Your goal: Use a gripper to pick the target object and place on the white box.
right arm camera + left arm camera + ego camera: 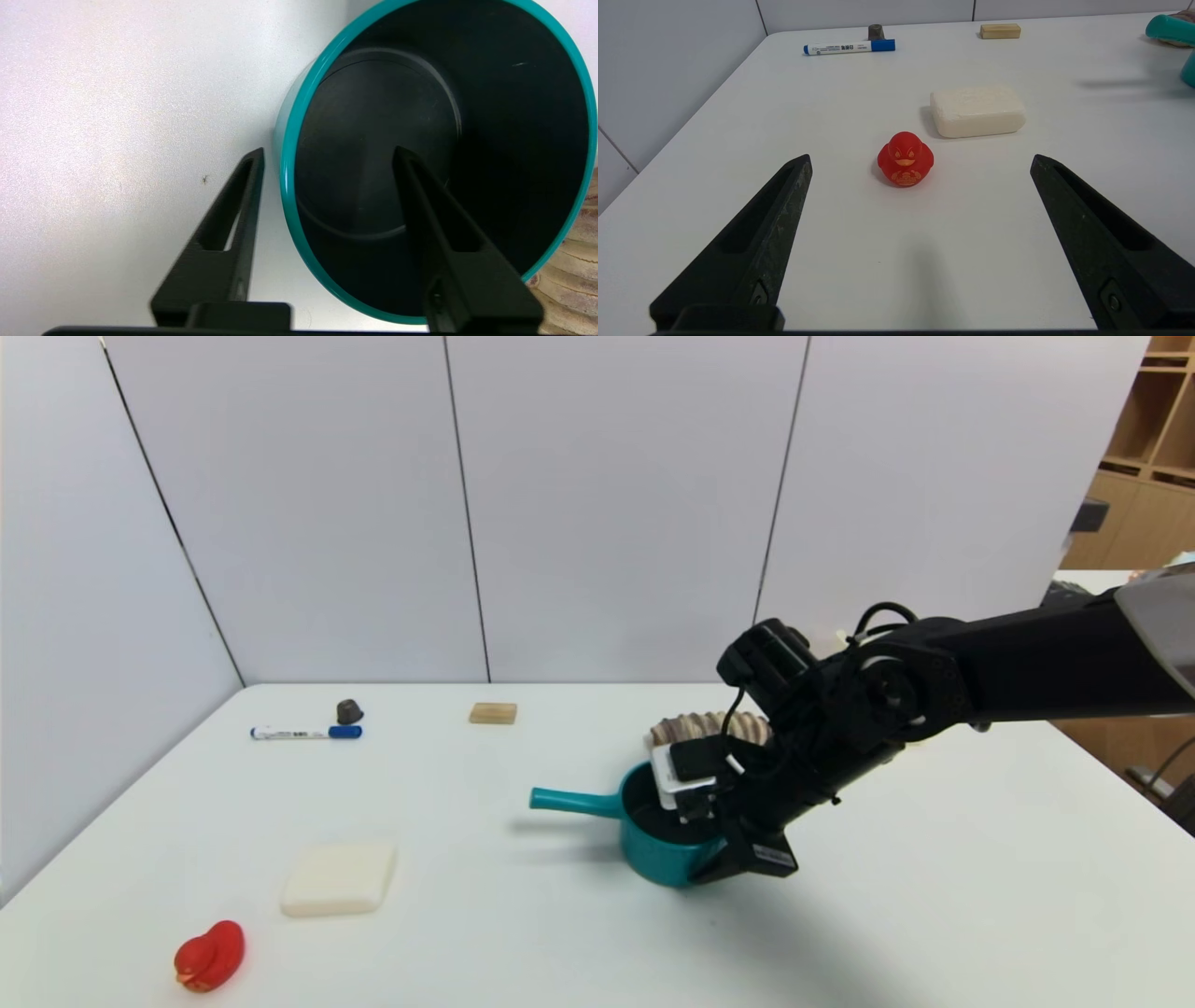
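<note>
White tabletop scene: the right gripper [327, 163] straddles the teal saucepan's [658, 854] near wall mid-table, fingers spread, one inside, one outside; closing comes next, with the white box visible

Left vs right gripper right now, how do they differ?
The left gripper hovers over bare table near the red duck, fingers spread wide around nothing. The right gripper straddles the teal saucepan rim, one finger inside the dark bowl, one outside, gap narrower, not yet closed on the wall. Both are black two-fingered claws, open.
</note>
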Tool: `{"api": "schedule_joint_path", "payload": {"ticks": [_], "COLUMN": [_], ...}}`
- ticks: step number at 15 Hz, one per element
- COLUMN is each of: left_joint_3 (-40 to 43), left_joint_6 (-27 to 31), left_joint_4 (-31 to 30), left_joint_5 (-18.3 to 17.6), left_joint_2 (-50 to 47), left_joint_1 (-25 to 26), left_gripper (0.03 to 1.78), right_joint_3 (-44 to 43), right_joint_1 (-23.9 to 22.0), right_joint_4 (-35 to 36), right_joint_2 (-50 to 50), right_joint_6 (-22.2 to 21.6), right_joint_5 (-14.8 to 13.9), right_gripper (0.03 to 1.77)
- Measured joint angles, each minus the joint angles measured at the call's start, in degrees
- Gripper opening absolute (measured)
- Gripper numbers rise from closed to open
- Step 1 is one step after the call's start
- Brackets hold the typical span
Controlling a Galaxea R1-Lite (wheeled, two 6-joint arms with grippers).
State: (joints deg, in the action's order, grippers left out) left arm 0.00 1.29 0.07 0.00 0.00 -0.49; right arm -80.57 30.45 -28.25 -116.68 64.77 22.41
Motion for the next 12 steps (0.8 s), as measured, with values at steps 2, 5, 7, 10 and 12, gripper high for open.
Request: {"api": "schedule_joint_path", "payload": {"ticks": [2, 5, 7, 10, 12], "left_joint_3": [0.0, 0.0, 0.0, 0.0, 0.0], "left_joint_6": [0.02, 0.05, -0.02, 0.02, 0.02], "left_joint_4": [0.02, 0.0, 0.02, 0.0, 0.02], "left_joint_5": [0.0, 0.0, 0.0, 0.0, 0.0], "left_joint_2": [0.0, 0.0, 0.0, 0.0, 0.0], "left_joint_1": [0.0, 0.0, -0.02, 0.02, 0.0], "left_gripper": [1.69, 1.69, 1.69, 1.69, 1.69], "right_joint_3": [-0.02, -0.11, -0.16, -0.46, -1.46], "right_joint_1": [0.0, 0.02, 0.09, 0.11, 0.11], "right_joint_4": [-0.09, -1.05, -2.71, -5.1, -8.02], "right_joint_2": [0.06, 0.44, 0.74, 1.9, 3.47], "right_joint_6": [0.04, 0.06, 0.15, 0.04, -0.17], "right_joint_5": [-0.02, -0.09, -0.04, -0.09, -0.09], "right_gripper": [0.6, 0.1, 0.1, 0.1, 0.1]}}
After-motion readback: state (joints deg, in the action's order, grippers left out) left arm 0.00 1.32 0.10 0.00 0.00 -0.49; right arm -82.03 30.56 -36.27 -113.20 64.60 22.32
